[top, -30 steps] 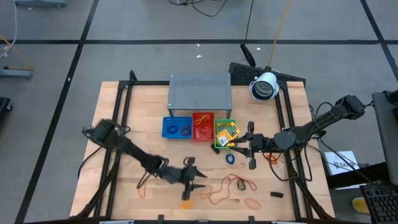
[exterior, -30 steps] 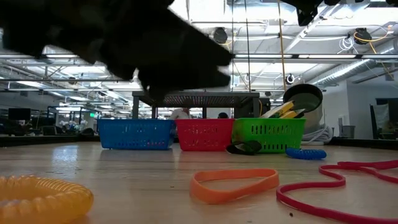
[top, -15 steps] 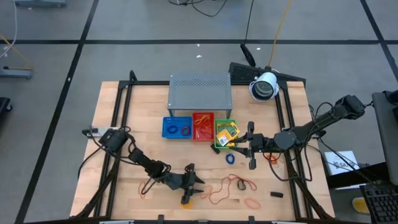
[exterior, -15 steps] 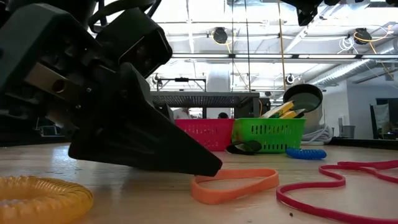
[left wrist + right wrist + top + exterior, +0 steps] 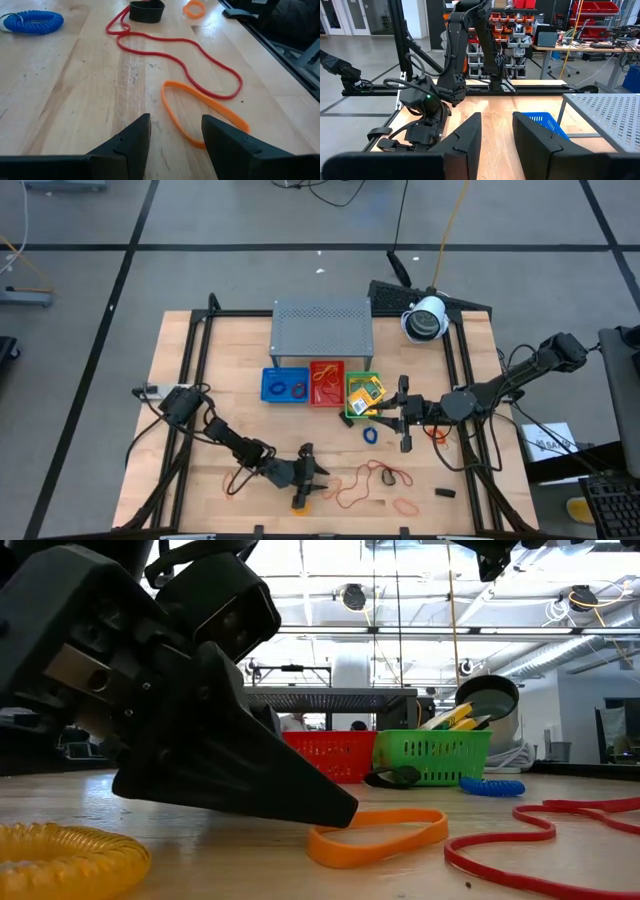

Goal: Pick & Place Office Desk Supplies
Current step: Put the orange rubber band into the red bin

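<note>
My left gripper (image 5: 172,132) sits low at the table's (image 5: 190,350) front edge, fingers parted, tips apparently just short of the orange rubber band (image 5: 200,112). My right gripper (image 5: 403,414) hovers parted beside the green tray (image 5: 362,396).

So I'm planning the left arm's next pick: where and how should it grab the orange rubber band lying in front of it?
Grip the near strand of the orange rubber band, sliding forward low at a slant with the left gripper. The band lies flat on the table as a long thin loop, so probably only one finger inside and one outside can pinch it. Its far end runs close to the red band.
</note>
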`<action>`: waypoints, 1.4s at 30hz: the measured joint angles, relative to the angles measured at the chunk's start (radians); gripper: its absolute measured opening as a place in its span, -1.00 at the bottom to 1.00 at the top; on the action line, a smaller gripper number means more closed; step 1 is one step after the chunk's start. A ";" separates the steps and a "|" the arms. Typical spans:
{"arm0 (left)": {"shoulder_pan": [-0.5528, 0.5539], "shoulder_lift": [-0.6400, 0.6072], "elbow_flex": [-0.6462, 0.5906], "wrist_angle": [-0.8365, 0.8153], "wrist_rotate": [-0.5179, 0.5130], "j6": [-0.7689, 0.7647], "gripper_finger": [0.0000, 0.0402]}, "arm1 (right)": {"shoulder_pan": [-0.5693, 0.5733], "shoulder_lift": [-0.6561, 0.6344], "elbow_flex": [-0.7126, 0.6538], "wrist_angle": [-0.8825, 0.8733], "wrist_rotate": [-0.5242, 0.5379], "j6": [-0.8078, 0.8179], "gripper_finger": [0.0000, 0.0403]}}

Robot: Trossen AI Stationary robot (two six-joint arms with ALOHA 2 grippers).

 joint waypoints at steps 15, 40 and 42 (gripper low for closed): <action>0.057 0.003 -0.005 -0.015 0.091 -0.066 -0.95 | 0.000 0.000 0.000 -0.003 0.000 0.000 -0.50; 0.090 0.008 -0.005 0.190 0.245 -0.008 -0.88 | 0.000 0.000 0.000 -0.008 0.000 0.000 -0.50; 0.090 0.007 -0.004 0.171 0.245 -0.006 -0.83 | 0.000 0.000 0.000 -0.008 0.000 0.000 -0.50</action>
